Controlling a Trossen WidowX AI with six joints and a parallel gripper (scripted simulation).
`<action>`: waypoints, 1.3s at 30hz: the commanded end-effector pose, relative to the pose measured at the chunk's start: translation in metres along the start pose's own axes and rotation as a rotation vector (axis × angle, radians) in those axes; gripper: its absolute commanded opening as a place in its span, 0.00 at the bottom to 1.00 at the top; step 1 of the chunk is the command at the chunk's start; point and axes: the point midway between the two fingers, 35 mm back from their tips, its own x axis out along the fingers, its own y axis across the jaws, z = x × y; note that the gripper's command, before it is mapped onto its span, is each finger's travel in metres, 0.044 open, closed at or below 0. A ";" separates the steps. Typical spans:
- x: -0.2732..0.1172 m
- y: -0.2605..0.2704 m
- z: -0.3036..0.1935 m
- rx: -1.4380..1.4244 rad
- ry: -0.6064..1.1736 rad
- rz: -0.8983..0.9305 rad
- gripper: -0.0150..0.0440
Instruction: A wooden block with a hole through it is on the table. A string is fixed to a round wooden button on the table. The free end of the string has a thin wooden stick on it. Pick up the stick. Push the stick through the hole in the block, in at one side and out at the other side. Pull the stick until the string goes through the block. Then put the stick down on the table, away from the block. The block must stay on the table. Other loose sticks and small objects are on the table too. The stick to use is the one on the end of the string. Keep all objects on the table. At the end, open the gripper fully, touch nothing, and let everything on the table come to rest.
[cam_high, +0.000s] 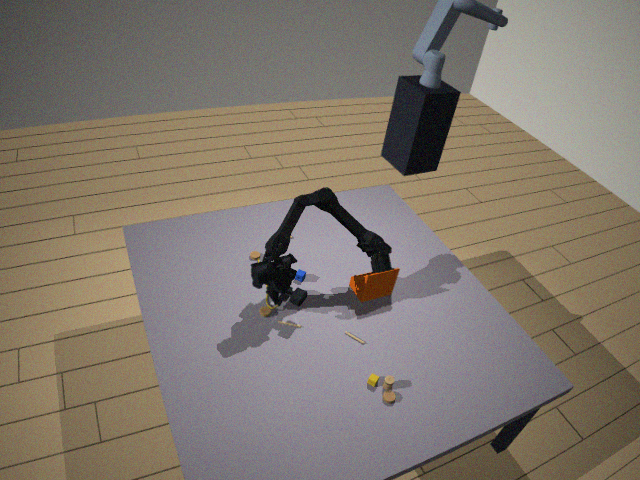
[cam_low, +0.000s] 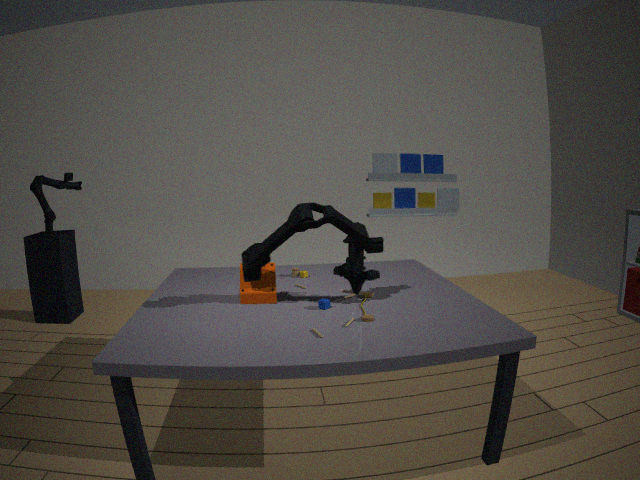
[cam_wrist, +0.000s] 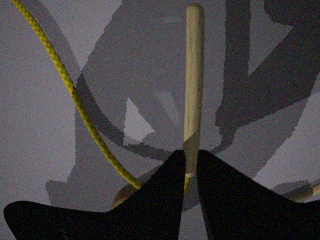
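My gripper (cam_high: 273, 298) (cam_low: 356, 290) (cam_wrist: 190, 158) hangs low over the table and is shut on the thin wooden stick (cam_wrist: 193, 75), which points away from the fingers roughly level above the table. The yellow string (cam_wrist: 75, 95) (cam_low: 362, 308) runs from the stick's held end off to the side. In the exterior view it leads down to the round wooden button (cam_low: 367, 317) (cam_high: 254, 255). A small tan wooden piece (cam_high: 265, 310) (cam_low: 366, 294) (cam_wrist: 125, 195), seemingly the block, lies right beside the fingers and is partly hidden by them.
A blue cube (cam_high: 300, 275) (cam_low: 324, 303) lies near the gripper. Loose sticks (cam_high: 289, 323) (cam_high: 355, 337) (cam_low: 316, 332) (cam_low: 349, 321) lie around it. A yellow cube (cam_high: 372, 380) and a wooden spool (cam_high: 388, 388) sit nearer the table's edge. The orange arm base (cam_high: 373, 284) (cam_low: 257, 286) stands mid-table.
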 end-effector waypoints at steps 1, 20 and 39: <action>0.000 -0.001 0.003 -0.003 0.002 -0.001 0.25; -0.001 0.002 0.028 -0.004 0.003 -0.002 0.25; -0.001 0.003 0.053 -0.004 0.002 -0.002 0.25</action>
